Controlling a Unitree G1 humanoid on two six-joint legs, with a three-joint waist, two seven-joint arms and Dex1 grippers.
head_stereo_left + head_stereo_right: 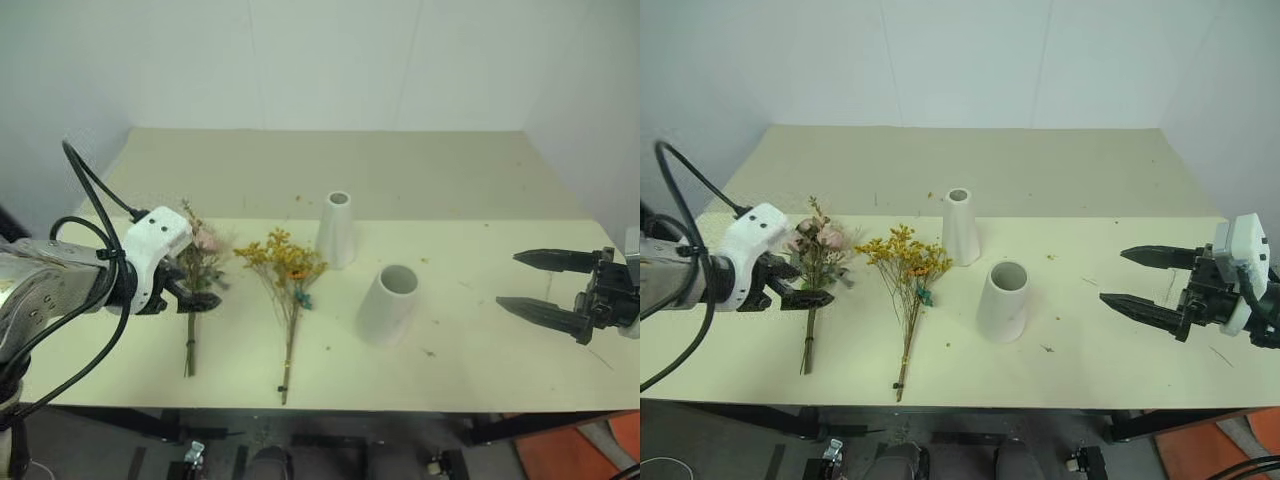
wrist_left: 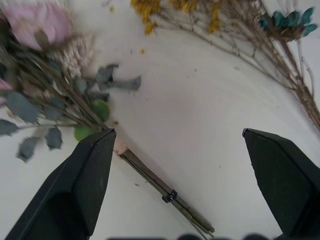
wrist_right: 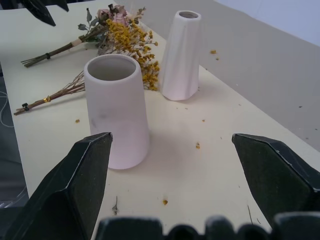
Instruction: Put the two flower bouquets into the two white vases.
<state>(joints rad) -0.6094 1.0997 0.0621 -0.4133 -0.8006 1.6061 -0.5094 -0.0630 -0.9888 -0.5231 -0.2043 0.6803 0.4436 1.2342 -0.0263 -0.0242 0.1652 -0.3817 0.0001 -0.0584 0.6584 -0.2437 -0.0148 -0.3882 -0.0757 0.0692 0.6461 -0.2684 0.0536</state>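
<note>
The left gripper angles downward, the right gripper reaches level (both spread wide).

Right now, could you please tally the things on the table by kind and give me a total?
Flower bouquets: 2, pink rose bouquet and yellow bouquet
White vases: 2, tall slim vase and short wide vase
Total: 4
</note>
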